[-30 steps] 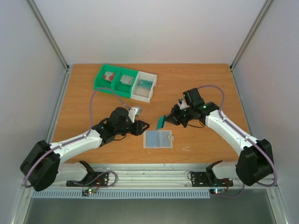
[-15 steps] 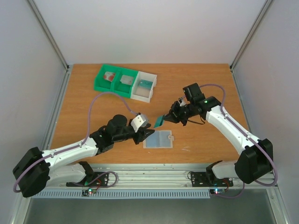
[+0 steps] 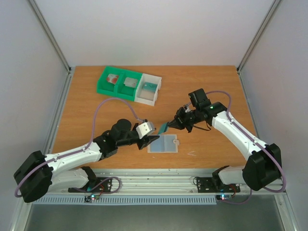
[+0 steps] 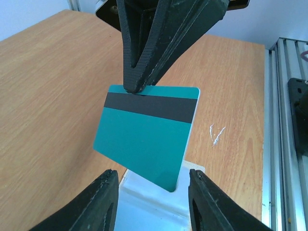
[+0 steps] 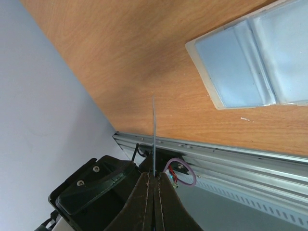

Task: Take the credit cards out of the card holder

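R hand (image 3: pixel 171 123) pinches teal card (image 4: pixel 144 130) by edge, L hand (image 4: pixel 150 204) open near it.

The flat, pale blue-grey translucent card holder (image 3: pixel 163 143), two panels side by side, lies near the middle of the surface's near edge. A thin teal credit card (image 4: pixel 147 130) with a black stripe hangs tilted off the surface by the holder's far edge, pinched in the right pincer (image 4: pixel 136 88).

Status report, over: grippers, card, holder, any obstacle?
Right gripper shut on thin teal card with black stripe, held aloft. Left gripper open, facing the card. Pale blue-grey translucent card holder flat on wooden table. No obstacle seen.
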